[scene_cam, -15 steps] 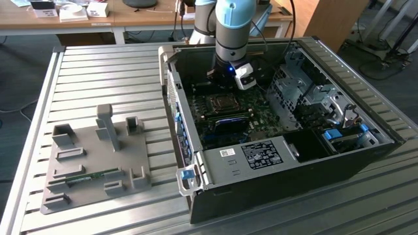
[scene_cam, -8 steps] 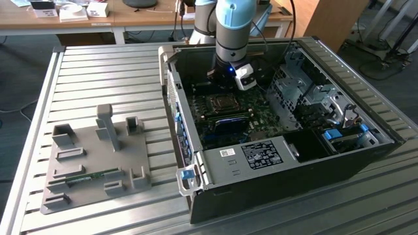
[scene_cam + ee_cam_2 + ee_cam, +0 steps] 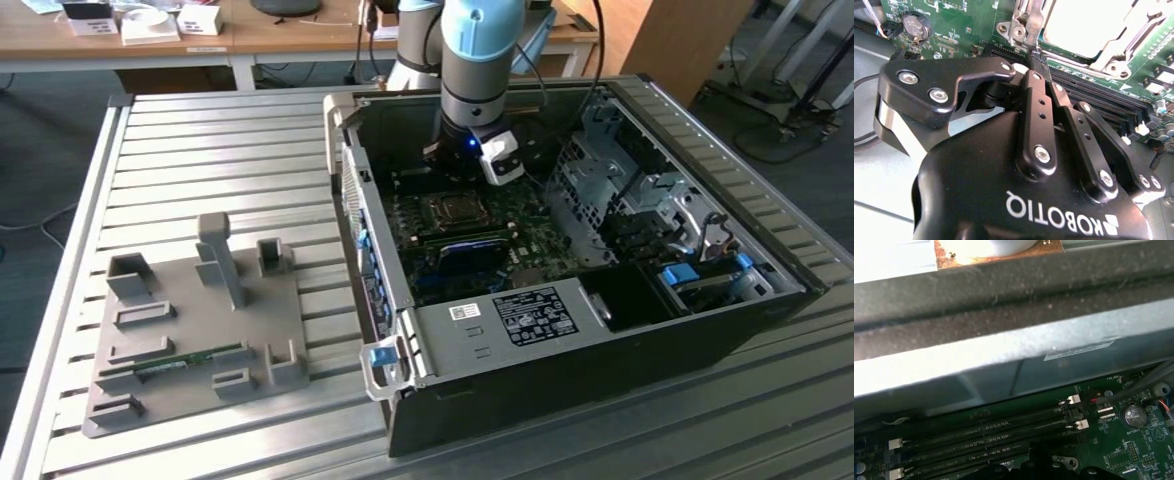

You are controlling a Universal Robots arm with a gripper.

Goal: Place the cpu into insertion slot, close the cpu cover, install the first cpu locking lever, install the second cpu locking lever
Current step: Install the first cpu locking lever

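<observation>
The arm is seen in the exterior view reaching down into the open computer case (image 3: pixel 561 260), which lies on its side on the slatted metal bench (image 3: pixel 200 160). The gripper (image 3: pixel 454 152) is lowered at about twelve o'clock of the insertion slot (image 3: pixel 451 210), close above the green motherboard (image 3: pixel 514 232).

In the second wrist view the gripper (image 3: pixel 1031 56) is shown from behind, and its fingers (image 3: pixel 1035 95) are drawn together to a narrow stance, tips meeting just at the edge of the socket frame. Whether anything thin is pinched between them cannot be told.

The cpu (image 3: pixel 1084 22) is seen lying flat in the insertion slot, its pale metal top showing through the window of the cpu cover (image 3: pixel 1119 47), which lies down over it (the silvery frame runs around the chip's edges). Beside the fingers the long black memory slots (image 3: pixel 1104 100) are seen, and a round coin battery (image 3: pixel 916 25) sits at about ten o'clock of the gripper.

In the first wrist view the memory slots (image 3: pixel 994 432), the battery (image 3: pixel 1134 414) and the grey wall of the case (image 3: pixel 1004 360) are shown.

On the bench, at nine o'clock of the case in the exterior view, a grey fixture plate (image 3: pixel 200 330) with upright holders is placed, well apart from the arm.
</observation>
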